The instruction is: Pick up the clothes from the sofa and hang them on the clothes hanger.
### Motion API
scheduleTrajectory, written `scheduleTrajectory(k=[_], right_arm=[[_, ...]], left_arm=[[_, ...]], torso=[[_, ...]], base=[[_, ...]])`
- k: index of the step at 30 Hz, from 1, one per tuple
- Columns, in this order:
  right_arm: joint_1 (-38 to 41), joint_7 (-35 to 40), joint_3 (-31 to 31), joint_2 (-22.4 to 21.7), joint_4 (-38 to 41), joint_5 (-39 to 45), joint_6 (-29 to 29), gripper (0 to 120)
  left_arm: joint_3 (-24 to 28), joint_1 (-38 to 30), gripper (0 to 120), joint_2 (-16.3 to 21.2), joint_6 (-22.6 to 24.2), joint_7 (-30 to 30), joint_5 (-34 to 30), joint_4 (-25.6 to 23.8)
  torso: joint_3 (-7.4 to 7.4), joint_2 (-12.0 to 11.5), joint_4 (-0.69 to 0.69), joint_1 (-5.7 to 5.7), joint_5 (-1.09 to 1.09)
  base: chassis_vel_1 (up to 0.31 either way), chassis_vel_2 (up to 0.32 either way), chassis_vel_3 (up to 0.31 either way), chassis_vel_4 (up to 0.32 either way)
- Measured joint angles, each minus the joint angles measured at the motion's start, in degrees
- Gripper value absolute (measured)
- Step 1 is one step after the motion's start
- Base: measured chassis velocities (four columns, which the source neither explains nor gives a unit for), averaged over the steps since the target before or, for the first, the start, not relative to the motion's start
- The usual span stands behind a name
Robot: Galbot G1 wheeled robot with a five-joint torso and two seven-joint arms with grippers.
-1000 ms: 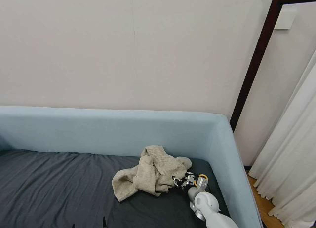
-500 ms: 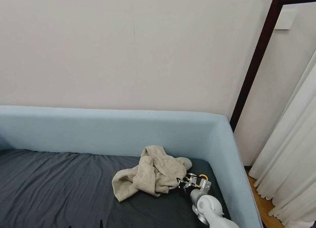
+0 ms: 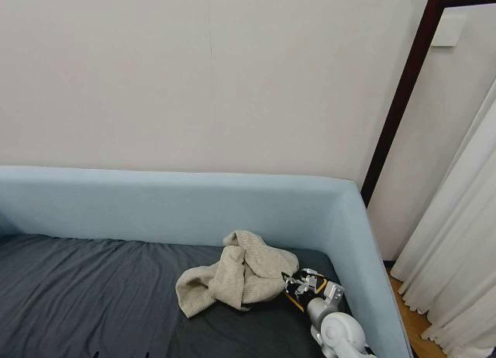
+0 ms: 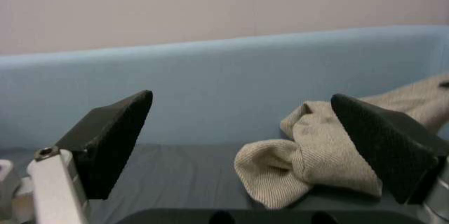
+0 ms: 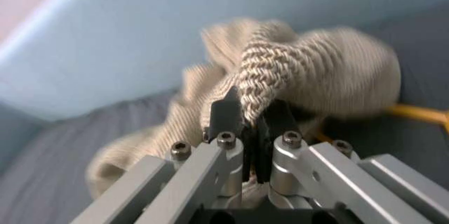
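Note:
A beige knit sweater point(image 3: 232, 274) lies crumpled on the dark grey sofa seat point(image 3: 85, 296), close to the light blue right armrest point(image 3: 353, 242). My right gripper point(image 3: 291, 281) sits at the sweater's right edge, shut on a thin fold of the knit. The right wrist view has the fingers point(image 5: 226, 112) of the right gripper point(image 5: 253, 114) pinching the sweater point(image 5: 316, 66), which bunches up above them. My left gripper point(image 4: 242, 100) hovers open high over the seat, with the sweater point(image 4: 308, 155) lying ahead of it, untouched.
The light blue backrest point(image 3: 170, 203) runs behind the sweater, with a plain wall above. A dark wooden post point(image 3: 403, 94) and white curtains point(image 3: 457, 273) stand to the right of the sofa. The seat stretches bare to the left.
My right gripper has moved up and a little to the right with the sweater's edge in it, and the right part of the sweater has bunched up and followed.

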Motion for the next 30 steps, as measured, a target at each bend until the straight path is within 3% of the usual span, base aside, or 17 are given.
scheduleTrajectory(k=[2,8,13,16,23,30], right_arm=[[-2.9,0.1,1.1,-2.0,7.3,0.4,0.0,0],[-6.4,0.9,4.4,-5.5,18.5,2.8,-0.7,0],[-7.1,3.1,10.4,-10.3,27.9,8.2,-2.3,0],[-6.5,4.9,15.9,-15.6,34.1,13.8,-3.7,0],[-7.5,5.1,21.4,-23.2,39.3,19.4,-5.6,0],[-7.4,3.3,21.2,-24.9,38.9,18.6,-5.7,0]], left_arm=[[0.0,-0.3,100,0.2,0.7,0.1,-1.0,-0.1],[0.9,-1.0,100,-0.6,1.8,-0.2,-0.9,-0.2],[1.0,-1.8,100,-0.7,2.3,-2.5,-0.2,-0.2],[0.9,-2.5,100,-0.5,2.6,-3.2,-0.2,-0.3],[1.6,-3.1,100,-1.2,3.4,-4.6,0.2,-0.9],[1.5,-3.4,100,-2.0,3.4,-5.8,0.4,-0.8]], torso=[[0.0,0.0,0.01,0.0,0.0],[0.0,0.0,0.01,0.0,0.01],[0.0,0.0,0.01,0.0,0.01],[0.0,0.0,0.0,0.0,0.01],[0.0,0.0,0.0,0.0,0.02],[0.0,0.0,0.02,0.0,0.02]], base=[[0.0,0.0,0.0,0.0],[0.0,0.0,0.0,0.0],[0.0,0.0,0.0,0.0],[0.0,0.0,0.0,0.0],[0.0,0.0,0.0,0.0],[0.0,0.0,0.0,0.0]])
